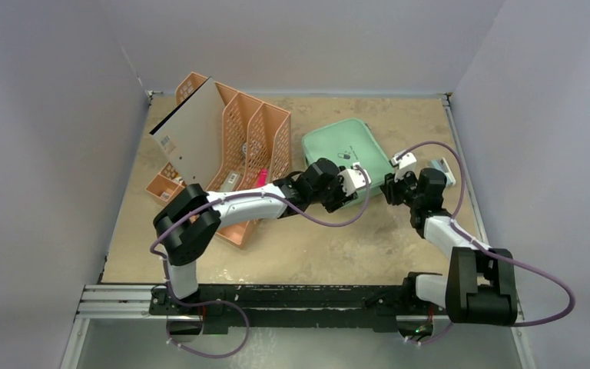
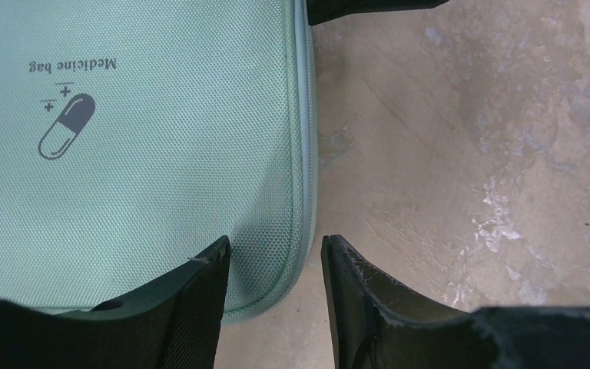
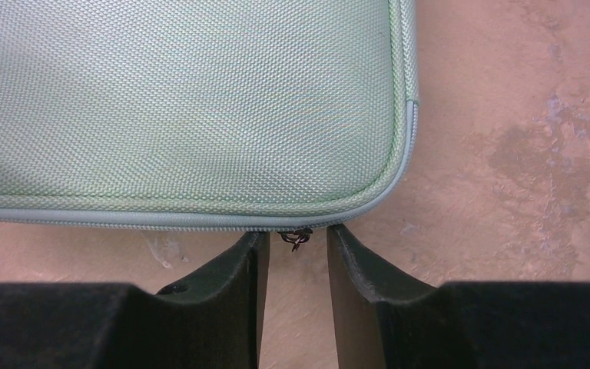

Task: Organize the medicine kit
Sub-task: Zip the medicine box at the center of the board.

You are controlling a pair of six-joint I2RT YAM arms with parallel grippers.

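Observation:
The medicine kit (image 1: pixel 343 147) is a mint-green soft case lying shut and flat on the table, right of the rack. In the left wrist view it (image 2: pixel 138 138) shows a "Medicine bag" print and a capsule logo. My left gripper (image 1: pixel 359 180) (image 2: pixel 275 247) is open and straddles the case's near corner edge, one finger over the fabric and one over the table. My right gripper (image 1: pixel 390 189) (image 3: pixel 297 234) is open at the case's (image 3: pixel 184 100) zippered edge. Its fingertips stand on either side of a small dark zipper pull (image 3: pixel 296 237).
An orange mesh file rack (image 1: pixel 255 134) stands at the back left with a beige board (image 1: pixel 192 138) leaning in it and a pink item (image 1: pixel 261 178) at its foot. A small grey object (image 1: pixel 441 167) lies right of the case. Walls close in both sides and the back.

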